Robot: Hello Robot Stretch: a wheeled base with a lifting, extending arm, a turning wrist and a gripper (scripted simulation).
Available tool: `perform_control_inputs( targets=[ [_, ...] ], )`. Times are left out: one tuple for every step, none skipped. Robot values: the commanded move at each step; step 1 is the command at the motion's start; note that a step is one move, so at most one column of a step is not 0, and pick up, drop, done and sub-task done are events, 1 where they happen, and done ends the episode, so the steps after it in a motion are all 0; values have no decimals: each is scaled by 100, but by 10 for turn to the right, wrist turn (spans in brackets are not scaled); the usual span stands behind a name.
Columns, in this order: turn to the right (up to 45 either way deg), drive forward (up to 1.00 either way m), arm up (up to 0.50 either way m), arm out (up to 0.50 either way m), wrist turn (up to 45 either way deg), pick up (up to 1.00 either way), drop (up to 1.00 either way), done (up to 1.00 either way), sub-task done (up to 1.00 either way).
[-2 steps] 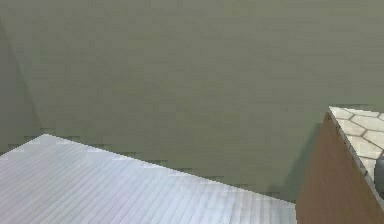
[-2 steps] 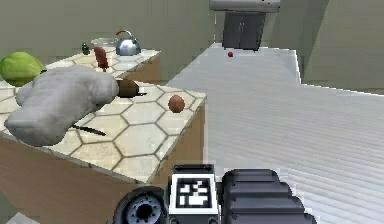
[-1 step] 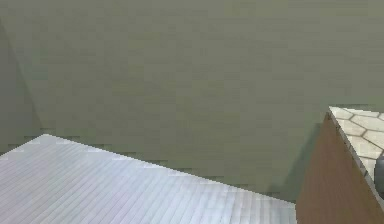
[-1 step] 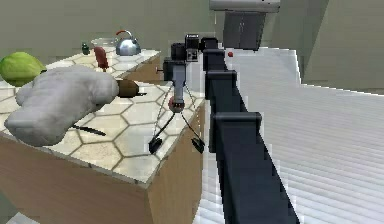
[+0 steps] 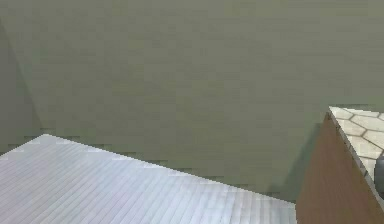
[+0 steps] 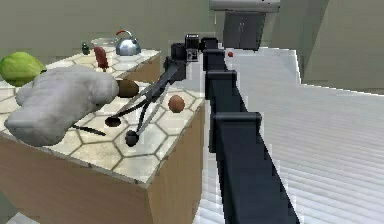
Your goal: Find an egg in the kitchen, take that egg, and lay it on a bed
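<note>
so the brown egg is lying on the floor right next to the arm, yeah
Not quite: the brown egg lies on the hexagon-tiled countertop, not on the floor. It is right next to the arm, as the arm side view shows.

Lighting: soft, even, somewhat dim; wall dull, floor paler and brighter; table top lit, its side shaded.
</note>
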Motion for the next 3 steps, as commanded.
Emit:
perform_control_inputs(
  targets=[
    [0, 0, 0, 0, 450, 0, 0, 0, 0],
    [0, 0, 0, 0, 450, 0, 0, 0, 0],
    [0, 0, 0, 0, 330, 0, 0, 0, 0]
  ],
)
